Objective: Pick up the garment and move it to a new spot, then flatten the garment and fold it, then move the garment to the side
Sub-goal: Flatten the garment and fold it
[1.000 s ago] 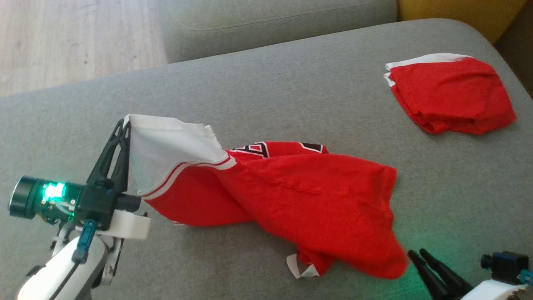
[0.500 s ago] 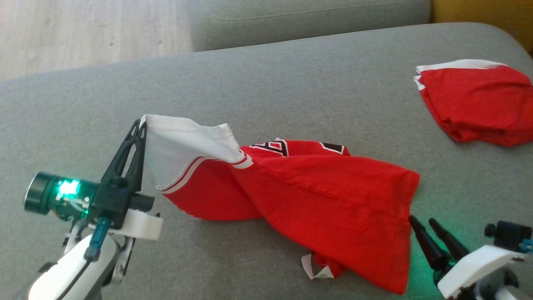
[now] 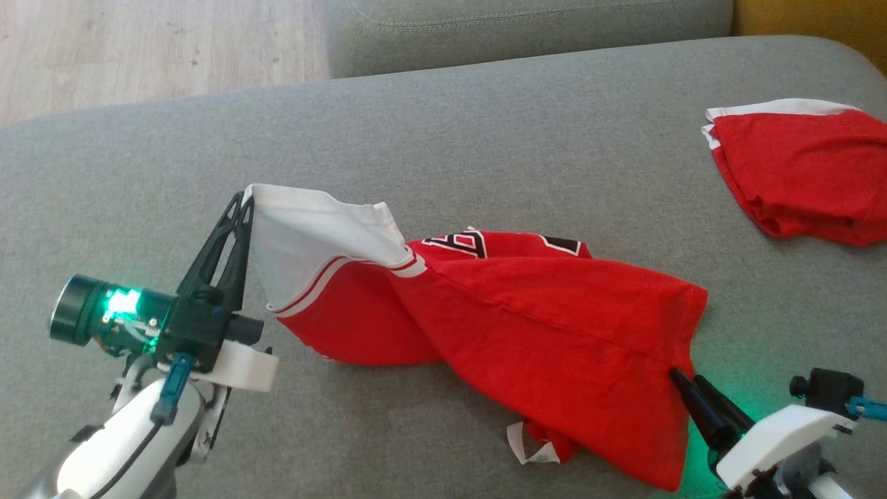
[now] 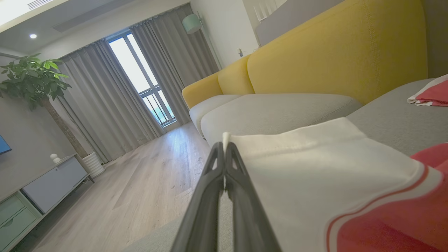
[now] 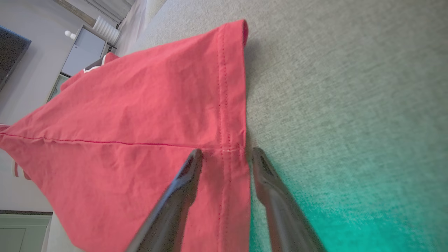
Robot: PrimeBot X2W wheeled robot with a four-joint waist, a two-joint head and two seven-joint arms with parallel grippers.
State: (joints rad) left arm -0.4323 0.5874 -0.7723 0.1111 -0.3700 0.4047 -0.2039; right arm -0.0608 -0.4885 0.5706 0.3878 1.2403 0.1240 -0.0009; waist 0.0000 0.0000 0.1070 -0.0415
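– Grey sofa seat (image 3: 485, 138) as work surface; pale wood floor (image 3: 138, 55) beyond far left edge. Entered?
– Entered. Task item?
– Red garment (image 3: 540, 319), with white part trimmed in red stripe and black-and-white print partly showing. Lies crumpled across middle of seat, left end lifted clear of cushion. White label (image 3: 530, 450) pokes out beneath near edge.
– Left gripper (image 3: 244, 199)?
– Fingers pressed together, pinching edge of white part and holding it raised. Green light lit on wrist.
– Right gripper (image 5: 226, 151)?
– Fingers spread, straddling stitched hem at garment's right corner: one over red cloth, other over bare cushion. Not clamped on cloth; contact with it cannot be told. Green glow on cushion alongside.
– Anything else on seat?
– Second red garment (image 3: 797, 173), white-edged, folded, well apart at far right.
– Background?
– From left wrist view: yellow sofa back (image 4: 332, 52), grey curtains (image 4: 105, 98), potted plant (image 4: 31, 77).
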